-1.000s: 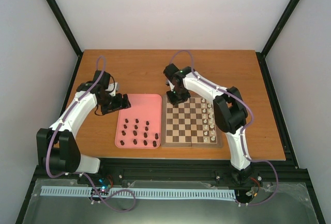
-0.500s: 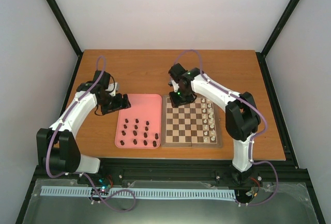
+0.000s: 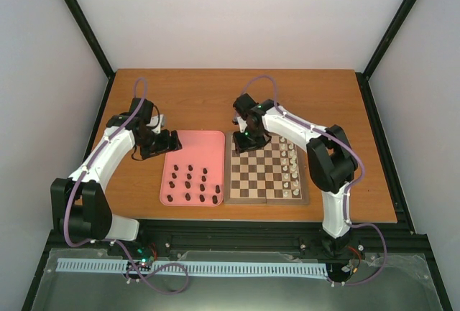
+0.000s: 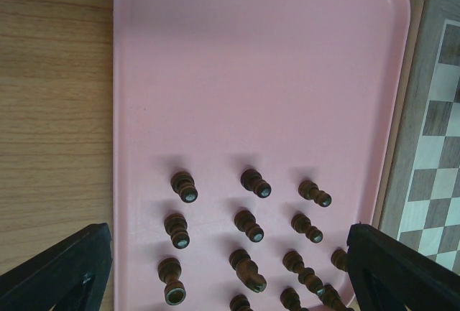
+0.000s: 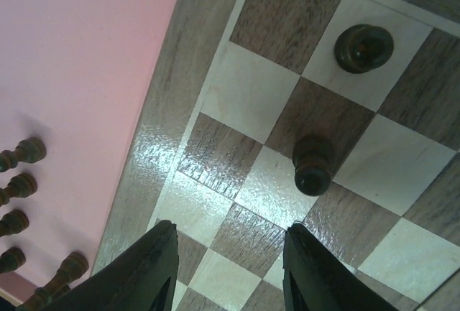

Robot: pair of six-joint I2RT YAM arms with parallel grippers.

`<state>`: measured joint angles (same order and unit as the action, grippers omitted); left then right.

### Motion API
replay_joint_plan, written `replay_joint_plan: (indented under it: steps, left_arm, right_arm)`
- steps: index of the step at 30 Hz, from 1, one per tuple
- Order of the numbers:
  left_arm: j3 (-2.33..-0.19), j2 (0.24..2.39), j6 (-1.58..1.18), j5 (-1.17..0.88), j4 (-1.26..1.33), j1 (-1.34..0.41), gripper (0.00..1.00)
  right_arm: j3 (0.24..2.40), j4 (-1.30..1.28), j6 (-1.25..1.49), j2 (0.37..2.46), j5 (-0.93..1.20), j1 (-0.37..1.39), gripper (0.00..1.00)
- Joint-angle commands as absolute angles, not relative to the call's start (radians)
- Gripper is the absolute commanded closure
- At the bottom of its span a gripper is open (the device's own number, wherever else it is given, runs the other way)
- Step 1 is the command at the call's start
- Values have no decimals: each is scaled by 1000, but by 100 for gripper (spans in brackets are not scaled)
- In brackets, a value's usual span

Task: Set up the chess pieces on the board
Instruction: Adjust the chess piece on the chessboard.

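Right wrist view: two dark chess pieces (image 5: pixel 313 164) sit on the board (image 5: pixel 251 92); the top view cannot resolve them. The right gripper (image 5: pixel 230 235) above is parted and empty. Left wrist view: the other dark pieces are on the pink tray (image 4: pixel 251 59), and the left gripper (image 4: pixel 230 253) is spread wide and empty.

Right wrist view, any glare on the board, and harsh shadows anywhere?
Right wrist view: white glare on the board, border and nearby squares; the two chess pieces there look sharp. Left wrist view: only soft shadows on the pink tray.

Left wrist view: chess pieces (image 4: pixel 241 302) at the pink tray's (image 4: pixel 215 74) near end cut by the frame edge; board (image 4: pixel 431 153) beside the tray cropped.
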<state>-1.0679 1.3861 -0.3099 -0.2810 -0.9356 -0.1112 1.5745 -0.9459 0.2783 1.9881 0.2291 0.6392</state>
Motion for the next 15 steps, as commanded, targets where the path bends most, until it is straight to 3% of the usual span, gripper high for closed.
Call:
replay_joint_plan:
  steps: [1,15]
  left_arm:
    - [-1101,1380,-305,-282,-931,-109,0]
    - [-1105,1383,-305,-283,-933,-109,0]
  right_arm:
    - [1564,-933,288,2015,216,633,60]
    - [1588,-937,276,2040,182,626,60]
